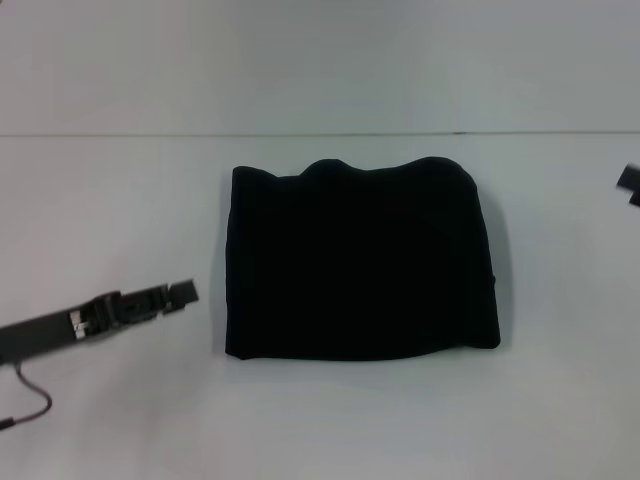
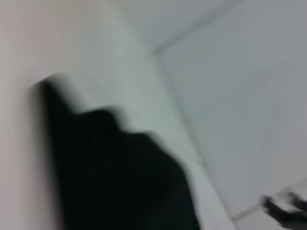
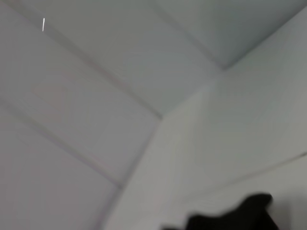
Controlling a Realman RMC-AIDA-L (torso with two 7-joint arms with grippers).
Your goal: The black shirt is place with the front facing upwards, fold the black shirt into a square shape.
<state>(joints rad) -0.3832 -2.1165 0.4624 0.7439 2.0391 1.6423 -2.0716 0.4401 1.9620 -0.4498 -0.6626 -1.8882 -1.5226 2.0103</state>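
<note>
- Folding looks nearly or wholly finished from my seat: the plain black cloth shirt [image 1: 360, 262] is lying as a compact, roughly square packet in the middle of the white desk [image 1: 120, 200].
- I am seeing no white lettering and no neck label on the upper face, so the front is apparently tucked inside or underneath.
- Three edges are reading fairly straight in the head view; the far edge is wavy, with a small dip towards its left part, and the near right corner is sticking out a little.
- My left gripper [image 1: 178, 294] is hovering beside the packet's left edge, near it but apart from it and holding nothing; whether its fingers are wide or narrow I cannot tell.
- My right gripper [image 1: 630, 185] is only peeking in at the far right edge of the head view, well apart from the shirt; its finger state I cannot tell either.
- The left wrist view is showing the shirt's dark bulk [image 2: 115, 177] close by, and a dark shape at its far corner that may be the other arm.
- What is left, I am judging, is at most tidying the wavy far edge and parking both arms.
</note>
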